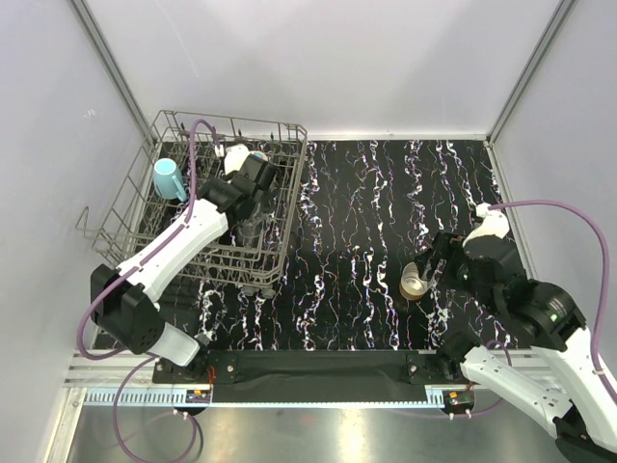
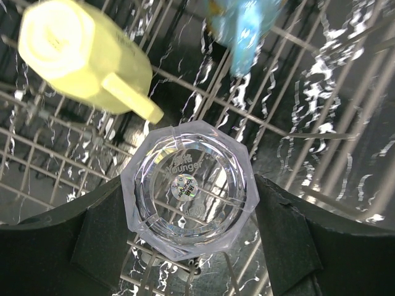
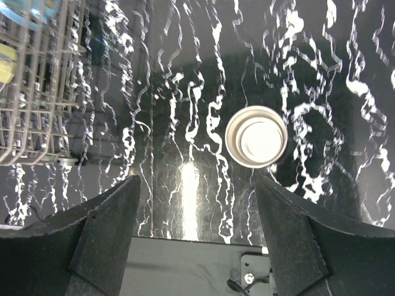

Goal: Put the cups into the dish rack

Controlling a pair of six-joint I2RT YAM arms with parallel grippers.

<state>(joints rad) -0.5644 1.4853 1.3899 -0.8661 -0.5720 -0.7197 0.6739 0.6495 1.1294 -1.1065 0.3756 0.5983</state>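
The left gripper (image 2: 188,203) clasps the glass (image 2: 188,185) base-up between its jaws, apparently pad to wall, for draining on the rack (image 2: 345,123) wires, while the right gripper (image 3: 196,182) gapes wide, the beige cup (image 3: 256,137) standing beyond its fingertips, unheld.

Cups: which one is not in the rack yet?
The beige cup, alone on the black mat by the right gripper; the others are inside the rack.

Top camera looks down from behind; left wrist close inside the dish rack (image 2: 290,117); right wrist, higher, shares it at ten o'clock.
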